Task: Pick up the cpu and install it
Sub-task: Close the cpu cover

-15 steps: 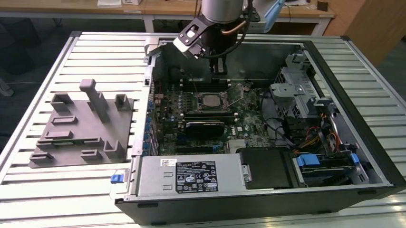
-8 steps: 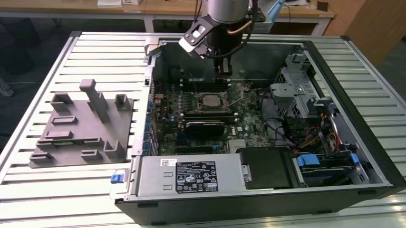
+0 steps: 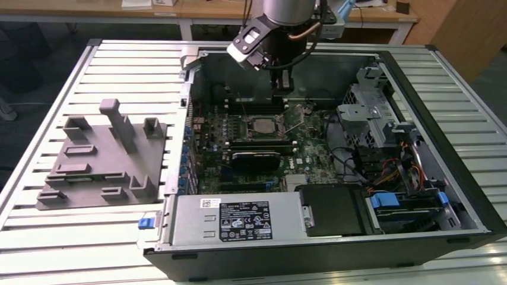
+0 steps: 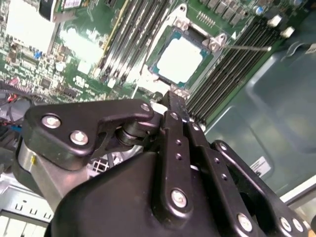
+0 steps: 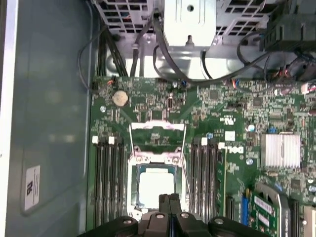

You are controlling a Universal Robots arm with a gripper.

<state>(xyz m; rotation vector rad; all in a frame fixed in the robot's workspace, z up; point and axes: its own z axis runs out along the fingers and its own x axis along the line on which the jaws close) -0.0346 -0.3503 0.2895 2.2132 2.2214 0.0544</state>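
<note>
The cpu [image 5: 157,190] lies flat in the open socket [image 5: 133,168], silver face up; being square it has no long axis, and its edges run parallel to the memory slots [image 5: 109,182]; the jaws hang clenched on nothing near its edge; a downward nudge could, I judge, tilt it and bend pins.

I get bright, even light on the slatted tabletop [image 3: 119,65]; the case [image 3: 317,264] interior sits dimmer, and the cpu [image 4: 180,58] glares white in both wrist views.
</note>
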